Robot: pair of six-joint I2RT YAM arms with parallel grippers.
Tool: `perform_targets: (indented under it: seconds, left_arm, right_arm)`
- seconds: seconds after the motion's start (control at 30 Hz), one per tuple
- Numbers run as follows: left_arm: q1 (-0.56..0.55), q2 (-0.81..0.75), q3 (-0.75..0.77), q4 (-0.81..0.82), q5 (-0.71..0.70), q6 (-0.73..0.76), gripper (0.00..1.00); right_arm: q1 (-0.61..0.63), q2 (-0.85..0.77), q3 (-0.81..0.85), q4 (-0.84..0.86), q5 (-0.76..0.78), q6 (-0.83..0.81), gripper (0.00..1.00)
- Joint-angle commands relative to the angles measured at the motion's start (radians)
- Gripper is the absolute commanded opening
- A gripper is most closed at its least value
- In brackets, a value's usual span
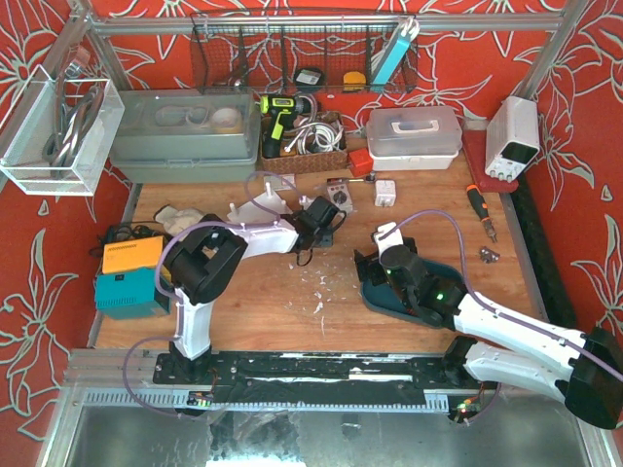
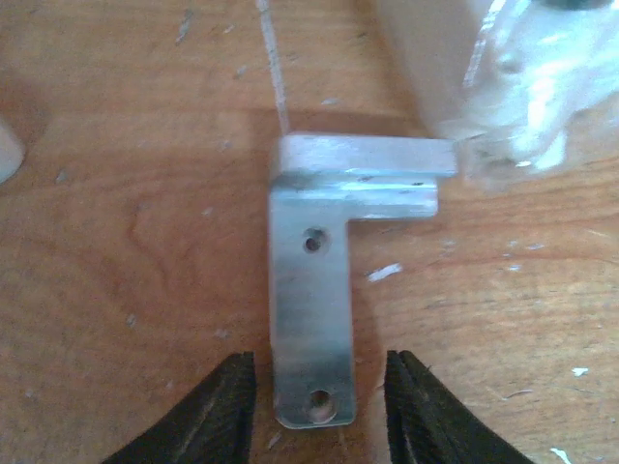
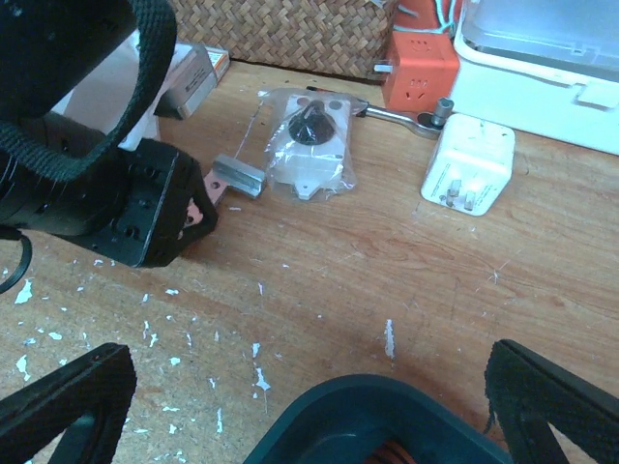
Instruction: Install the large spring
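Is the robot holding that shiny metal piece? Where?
Nothing is held. The left pincer is open astride the metal bracket's long end, gaps showing; the right pincer is open, empty.

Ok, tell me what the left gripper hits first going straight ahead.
The left gripper would likely meet the bracket first: its near end lies between the open jaws. Height above it is unclear.

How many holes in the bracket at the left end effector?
2 on the bracket: upper hole near the bend, lower hole between the fingers. The flange may hide more.
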Motion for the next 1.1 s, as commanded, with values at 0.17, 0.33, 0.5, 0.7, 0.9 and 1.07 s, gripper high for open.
perform_targets:
  seconds: [0.17, 0.33, 0.5, 0.7, 0.9, 1.07]
  left_arm:
    - [0.011, -0.083, 0.014, 0.015, 0.061, 0.061, 0.59]
    - [0.011, -0.285, -0.095, 0.095, 0.113, 0.143, 0.82]
    - [0.009, -0.497, -0.228, 0.176, 0.151, 0.207, 1.0]
    - [-0.087, -0.64, -0.393, 0.265, 0.084, 0.262, 1.0]
    - [-0.15, -0.69, -0.544, 0.413, 0.066, 0.323, 1.0]
    - [-0.151, -0.737, -0.605, 0.469, -0.002, 0.371, 1.0]
  right_arm:
    - [0.004, 0.005, 0.031, -0.055, 0.084, 0.077, 0.99]
    - [-0.012, 0.039, 0.089, -0.242, 0.24, 0.262, 0.99]
    - [-0.066, 0.099, 0.204, -0.555, 0.18, 0.447, 0.99]
    - [-0.198, 0.081, 0.19, -0.666, -0.037, 0.44, 0.82]
    - [-0.355, 0.061, 0.092, -0.58, -0.266, 0.319, 0.63]
    - [-0.371, 0.124, 0.077, -0.577, -0.304, 0.332, 0.5]
